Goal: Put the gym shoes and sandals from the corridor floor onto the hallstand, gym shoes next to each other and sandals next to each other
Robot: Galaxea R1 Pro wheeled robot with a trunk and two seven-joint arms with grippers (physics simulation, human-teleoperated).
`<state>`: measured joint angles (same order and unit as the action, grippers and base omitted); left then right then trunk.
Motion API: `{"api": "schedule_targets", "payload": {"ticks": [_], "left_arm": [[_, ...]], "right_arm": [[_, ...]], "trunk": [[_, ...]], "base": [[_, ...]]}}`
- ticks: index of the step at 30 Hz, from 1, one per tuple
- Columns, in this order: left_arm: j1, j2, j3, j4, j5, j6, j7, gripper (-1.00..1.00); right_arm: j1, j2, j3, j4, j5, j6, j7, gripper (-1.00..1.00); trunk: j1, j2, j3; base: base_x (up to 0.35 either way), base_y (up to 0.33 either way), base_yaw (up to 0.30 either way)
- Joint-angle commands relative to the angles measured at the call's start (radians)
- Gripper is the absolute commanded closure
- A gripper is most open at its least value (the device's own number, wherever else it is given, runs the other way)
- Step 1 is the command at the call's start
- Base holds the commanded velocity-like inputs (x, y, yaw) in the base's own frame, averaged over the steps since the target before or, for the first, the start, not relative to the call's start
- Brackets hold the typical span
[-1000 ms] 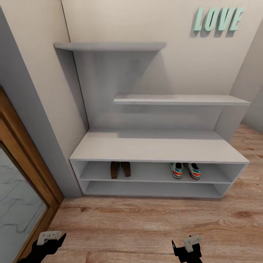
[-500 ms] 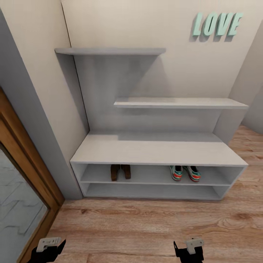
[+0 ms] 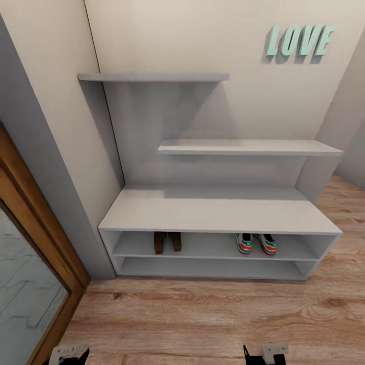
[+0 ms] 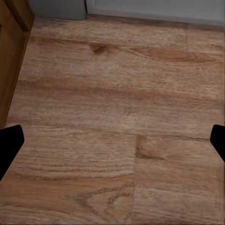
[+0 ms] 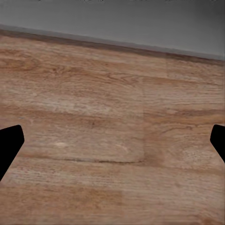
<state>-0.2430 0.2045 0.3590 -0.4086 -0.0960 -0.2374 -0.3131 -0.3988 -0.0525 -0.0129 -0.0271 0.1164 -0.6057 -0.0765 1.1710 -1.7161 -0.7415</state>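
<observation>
A: Any writing?
B: Teal "LOVE" letters (image 3: 300, 40) on the wall above the hallstand (image 3: 218, 210).
A: The shoes?
B: Sandals (image 3: 167, 242) paired left and gym shoes (image 3: 256, 243) paired right, on its upper shelf row.
A: Fingers?
B: Left fingers (image 4: 10, 145) and right fingers (image 5: 10, 147) spread wide over bare corridor floor (image 3: 213, 314), gripping nothing.

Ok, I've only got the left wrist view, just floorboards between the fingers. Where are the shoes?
Observer: On the rack, in the upper open shelf row under the bench.
Operator: Paired up?
Observer: Yes. The two sandals sit side by side towards the left, the two gym shoes side by side towards the right.
Operator: And the right gripper?
Observer: The right gripper is open over bare floor, holding nothing.
</observation>
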Motion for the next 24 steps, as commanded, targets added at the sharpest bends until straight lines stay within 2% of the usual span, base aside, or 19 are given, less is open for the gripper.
{"api": "schedule_targets", "payload": {"ticks": [1, 24], "left_arm": [[-0.001, -0.001, 0.008, 0.012, -0.011, -0.005, -0.006, -1.0], [-0.001, -0.001, 0.012, 0.031, -0.007, -0.007, -0.004, -1.0]], "right_arm": [[0.0, 0.0, -0.001, 0.001, 0.011, -0.002, -0.008, -1.0], [0.002, 0.005, -0.001, 0.001, 0.011, 0.001, -0.005, -1.0]], "trunk": [[-0.004, 0.007, 0.002], [-0.092, 0.168, 0.074]], "base": [[0.0, 0.0, 0.0], [0.0, 0.0, 0.0]]}}
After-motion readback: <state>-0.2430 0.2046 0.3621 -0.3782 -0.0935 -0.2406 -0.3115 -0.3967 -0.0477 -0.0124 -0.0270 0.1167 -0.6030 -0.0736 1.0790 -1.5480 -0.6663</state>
